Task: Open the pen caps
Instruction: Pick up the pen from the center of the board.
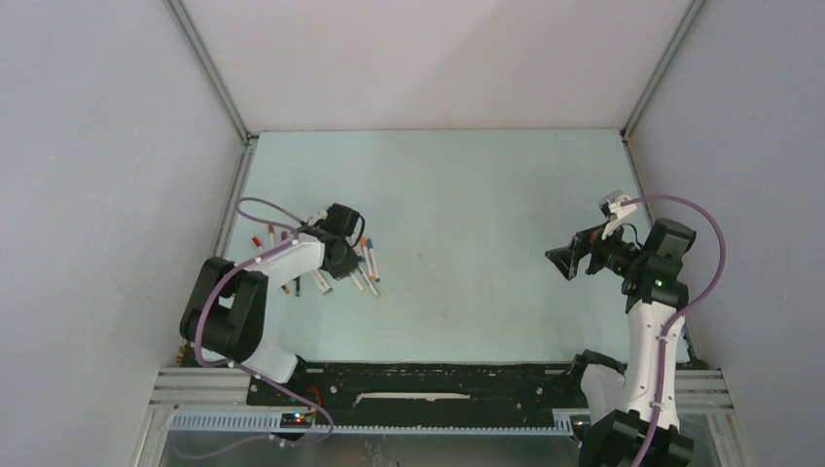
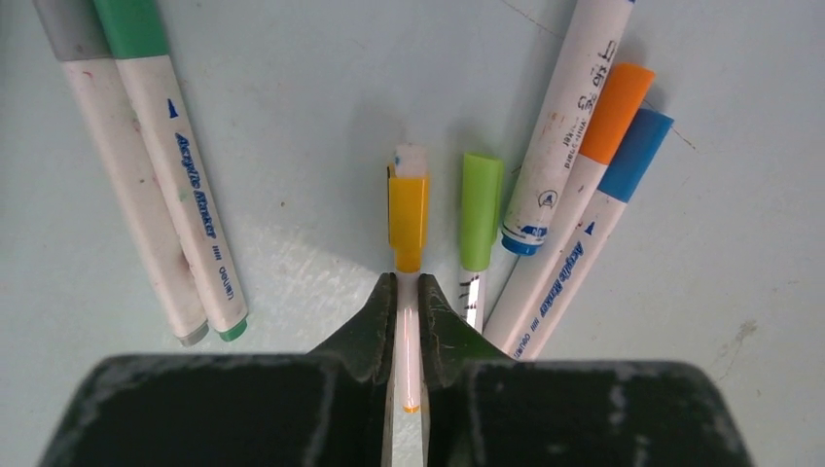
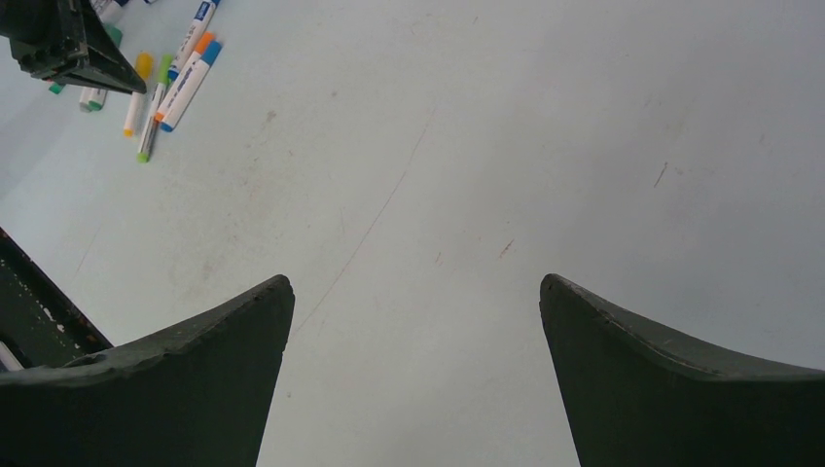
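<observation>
My left gripper (image 2: 409,284) is shut on the white barrel of a pen (image 2: 410,331) lying on the table. The pen's yellow cap (image 2: 409,209) sits just beyond the fingertips, still on the barrel, and a white bit shows past its far end. Beside it lies a pen with a light green cap (image 2: 481,209), then pens with an orange cap (image 2: 615,107) and a blue cap (image 2: 637,151). To the left lie pens with a green cap (image 2: 131,24) and a grey cap (image 2: 68,24). In the top view the left gripper (image 1: 340,255) is over the pen cluster (image 1: 368,265). My right gripper (image 1: 566,261) is open and empty, far to the right.
The pale table (image 1: 457,224) is enclosed by white walls with metal rails at the left (image 1: 233,209) and right edges. A black base strip (image 1: 428,384) runs along the near edge. In the right wrist view the pens (image 3: 165,92) and the left gripper (image 3: 68,44) are at the far upper left.
</observation>
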Available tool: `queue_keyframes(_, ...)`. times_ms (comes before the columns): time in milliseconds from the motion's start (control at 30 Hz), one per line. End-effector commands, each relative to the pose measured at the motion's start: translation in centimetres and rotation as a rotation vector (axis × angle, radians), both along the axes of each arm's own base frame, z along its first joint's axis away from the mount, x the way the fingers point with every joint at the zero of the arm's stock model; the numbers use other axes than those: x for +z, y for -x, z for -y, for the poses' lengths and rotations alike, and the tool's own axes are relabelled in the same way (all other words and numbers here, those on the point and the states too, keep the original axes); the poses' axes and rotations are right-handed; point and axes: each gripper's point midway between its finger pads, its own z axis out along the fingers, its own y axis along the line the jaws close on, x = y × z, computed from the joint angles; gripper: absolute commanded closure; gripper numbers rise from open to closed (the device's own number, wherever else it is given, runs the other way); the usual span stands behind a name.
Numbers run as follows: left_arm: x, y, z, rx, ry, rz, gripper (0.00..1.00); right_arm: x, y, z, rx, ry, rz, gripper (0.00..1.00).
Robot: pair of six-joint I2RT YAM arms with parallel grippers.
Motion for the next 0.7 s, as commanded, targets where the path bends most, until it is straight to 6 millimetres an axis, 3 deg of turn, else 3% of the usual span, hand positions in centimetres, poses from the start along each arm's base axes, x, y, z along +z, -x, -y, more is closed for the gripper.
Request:
queue_keyframes(0, 2.5, -0.3, -0.4, -0.018, -0.006, 0.097, 0.94, 1.5, 0.1, -0.4, 0.034, 0.010, 0.047, 0.00)
queue_keyframes(200, 6.6, -0.6, 0.4, -0.110, 0.059, 0.256, 1.00, 1.6, 0.6, -2.0, 0.105, -0.019, 0.035, 0.00)
queue_keyframes(367, 10.6, -0.9, 5.5, -0.300, 0.339, 0.501, 1.00, 1.6, 1.4, -5.2, 0.241, -0.102, -0.020, 0.00)
queue_keyframes(667, 20.7, -1.6, 13.3, -0.475, 0.664, 0.901, 1.00, 1.4, 2.6, -11.1, 0.445, -0.309, -0.197, 0.00)
